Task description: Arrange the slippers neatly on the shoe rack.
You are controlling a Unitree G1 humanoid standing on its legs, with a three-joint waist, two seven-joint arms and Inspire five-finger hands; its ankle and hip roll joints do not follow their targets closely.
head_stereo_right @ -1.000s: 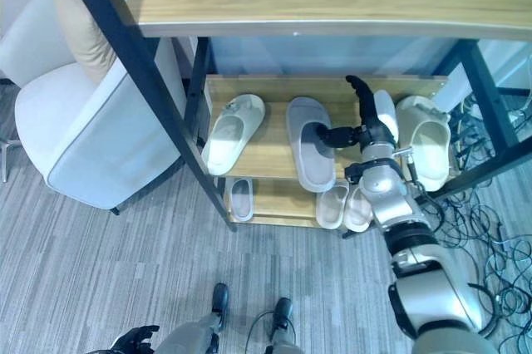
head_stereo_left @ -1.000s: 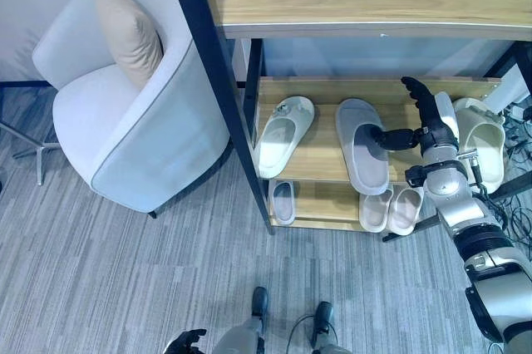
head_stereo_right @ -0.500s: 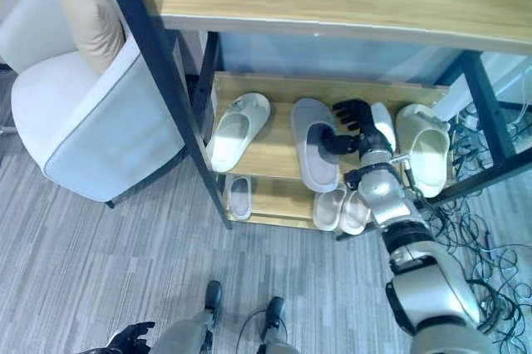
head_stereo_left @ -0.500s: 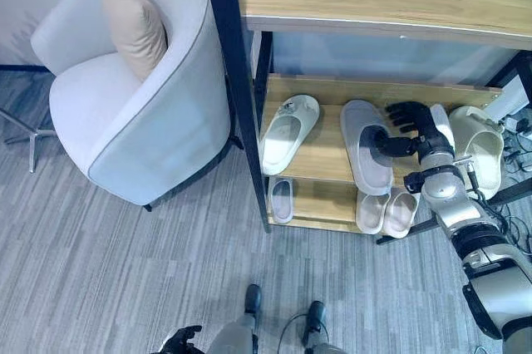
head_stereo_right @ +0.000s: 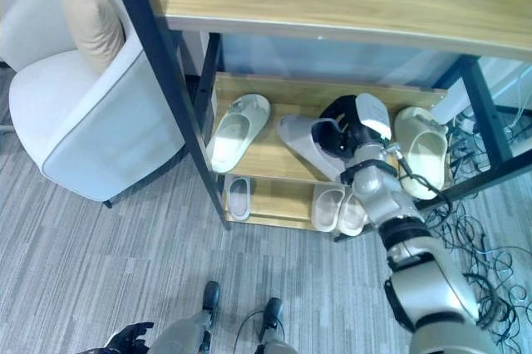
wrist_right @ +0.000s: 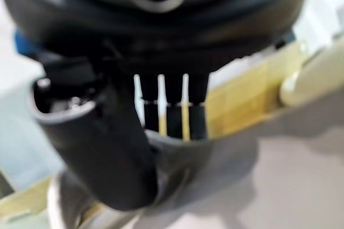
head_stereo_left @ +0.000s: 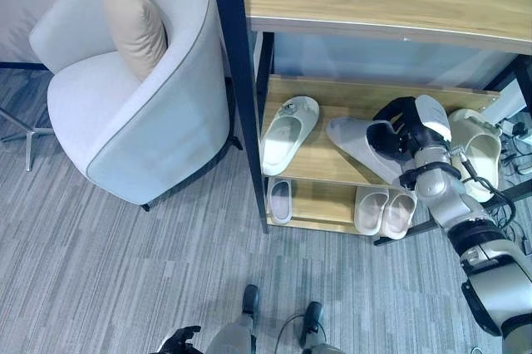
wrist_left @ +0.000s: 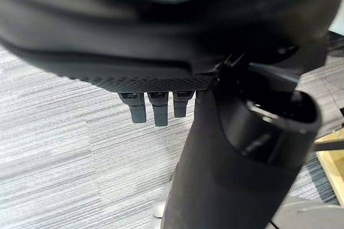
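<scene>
R hand (head_stereo_left: 405,132) was clamped on grey slipper (head_stereo_left: 353,143), thumb inside strap, fingers over its edge, slipper tilted on middle shelf (head_stereo_left: 320,163) of rack (head_stereo_left: 241,80). Beige slipper (head_stereo_left: 480,145) sat just beside the hand on its outer side; white slipper (head_stereo_left: 288,123) lay past the grey one. L hand (head_stereo_left: 181,341) hung low over floor, fingers curled, holding nothing.

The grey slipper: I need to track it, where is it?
The grey slipper lies on the middle shelf, gripped by the right hand, between two cream slippers.
</scene>
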